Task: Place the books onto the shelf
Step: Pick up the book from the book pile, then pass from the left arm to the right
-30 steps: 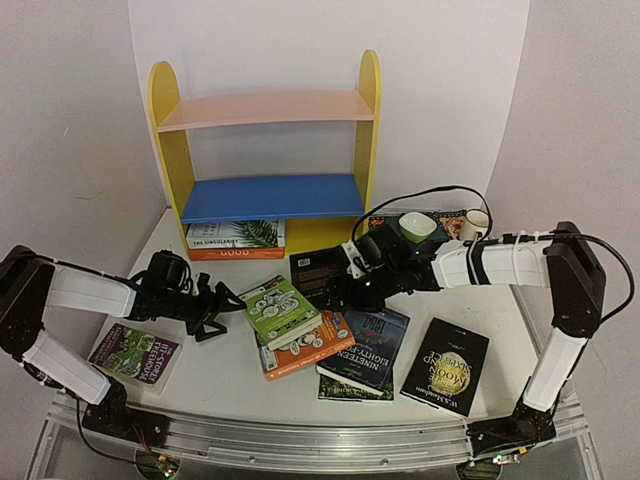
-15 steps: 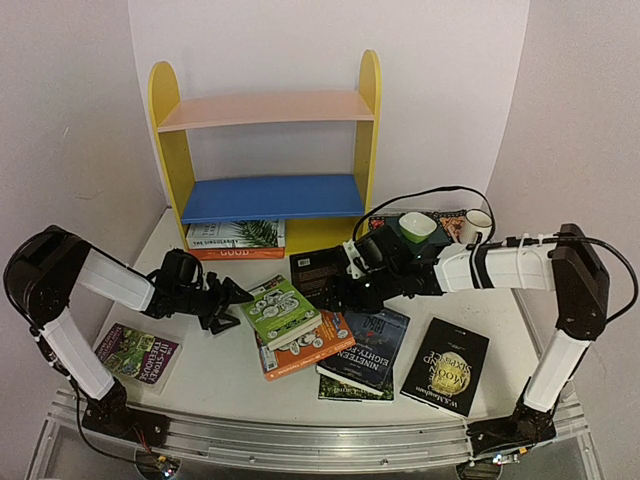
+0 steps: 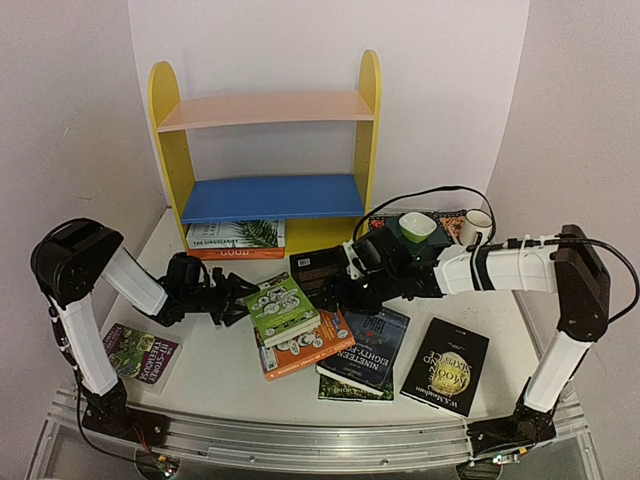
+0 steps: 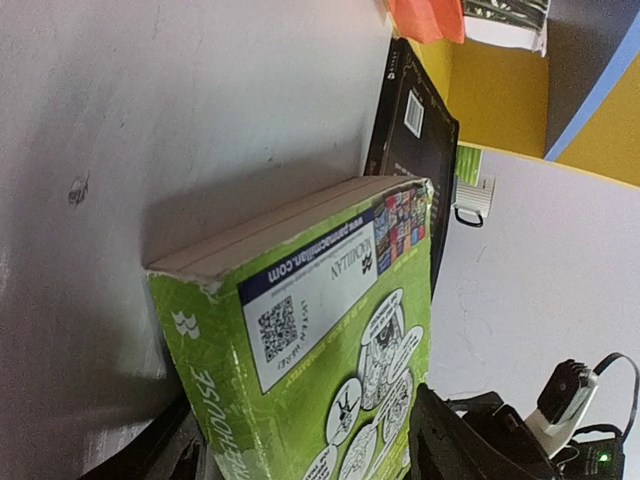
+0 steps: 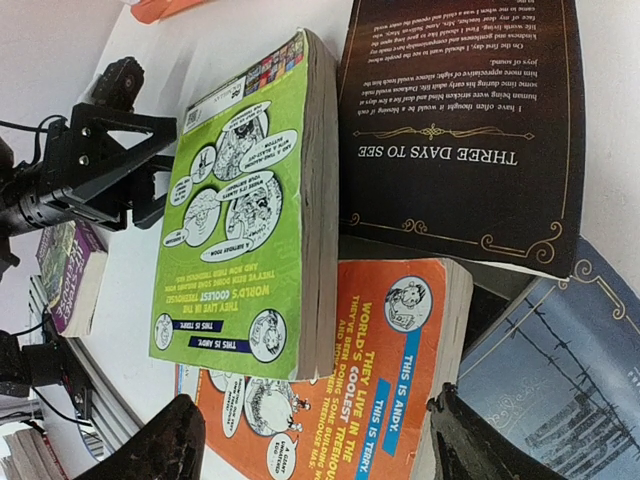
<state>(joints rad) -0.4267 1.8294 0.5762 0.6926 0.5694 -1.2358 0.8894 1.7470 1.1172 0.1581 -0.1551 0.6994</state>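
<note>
Books [image 3: 345, 340]: mostly loose on desk [image 3: 215, 385], scattered around green book [image 3: 282, 310]; two stacked flat in base of shelf [image 3: 163, 130], behind green book, palm-leaf book [image 3: 237, 233] on top. Task barely begun, by the look.
green book: flat, back cover up, partly resting on orange book [image 3: 310, 352]; left edge seems raised off desk, probably why grabbed there.
left pincer [image 3: 238, 298]: at left edge of green book, one finger low by desk, other over cover, book's thickness between. Clamped or only straddling: cannot tell.
right pincer [image 5: 330, 445]: fingers wide apart, nothing between, hovering over right side of green book and orange book; likely there to steady or help lift.
black book [image 3: 315, 270]: right-behind green book, touching it, back cover up.
purple book [image 3: 135, 352]: well left of green book, alone.
dark-blue book [image 3: 375, 345]: right of green book, its edge under orange book's edge.
hidden: orange book half covered; another book under dark-blue book shows only a strip.
unclear: flat dark thing under mugs [image 3: 417, 226], far right-behind green book, book or mat not tellable.
</note>
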